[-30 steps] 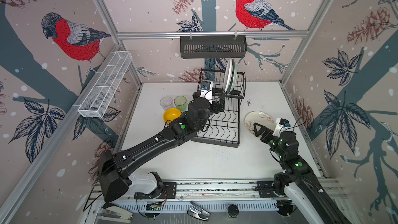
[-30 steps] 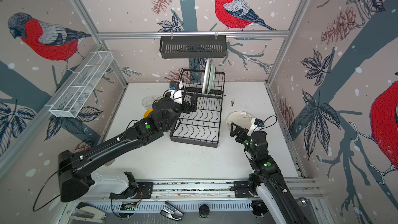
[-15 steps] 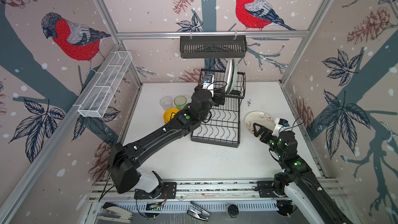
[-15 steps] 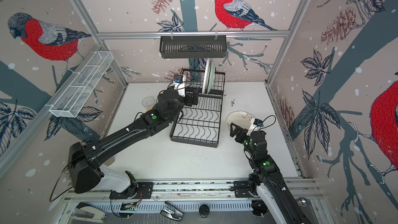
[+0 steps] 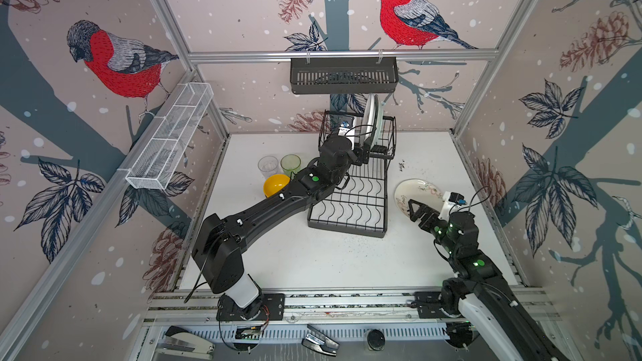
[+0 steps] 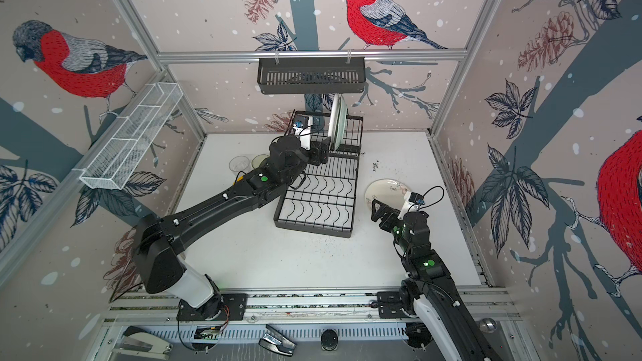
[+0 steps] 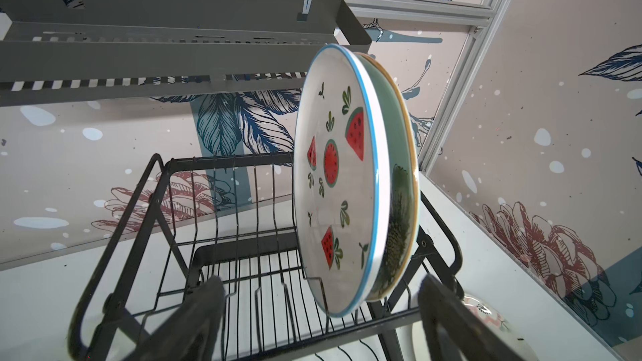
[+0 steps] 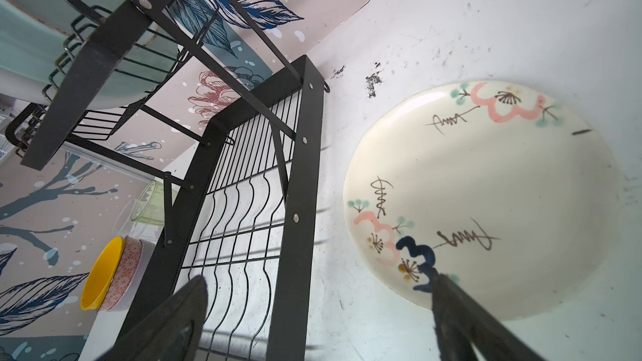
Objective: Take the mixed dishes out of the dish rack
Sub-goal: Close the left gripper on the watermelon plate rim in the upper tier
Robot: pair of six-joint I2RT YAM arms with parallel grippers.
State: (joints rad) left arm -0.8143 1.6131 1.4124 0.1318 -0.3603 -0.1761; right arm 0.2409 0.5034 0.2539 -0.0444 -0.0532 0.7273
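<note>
Left hand [image 7: 321, 284]: fingers spread wide and pinching nothing, reached up to the raised basket [image 7: 243, 250] of the dish rack [image 5: 347, 229].
Watermelon plate [image 7: 333, 175]: stood on edge in a basket slot just ahead of the left hand, in line with the gap between its fingers; no contact visible.
Mint plate [image 7: 399, 185]: upright against the back of the watermelon plate, ahead of the same hand.
Right hand [image 8: 318, 281]: fingers spread and empty, low over the counter [image 5: 295, 255].
Cream plate [image 8: 486, 185]: flat on the counter just ahead of the right hand, one fingertip over its near rim; contact could not be told.
Flat tray [image 8: 295, 168]: just beside the right hand's other finger.
Yellow bowl [image 5: 276, 184]: nested in a pink-patterned bowl [image 8: 126, 265], beyond the rack from the right hand.
Clear tumbler [image 5: 268, 166], green tumbler [image 5: 290, 164]: upright side by side, behind the left hand, beside its arm.
</note>
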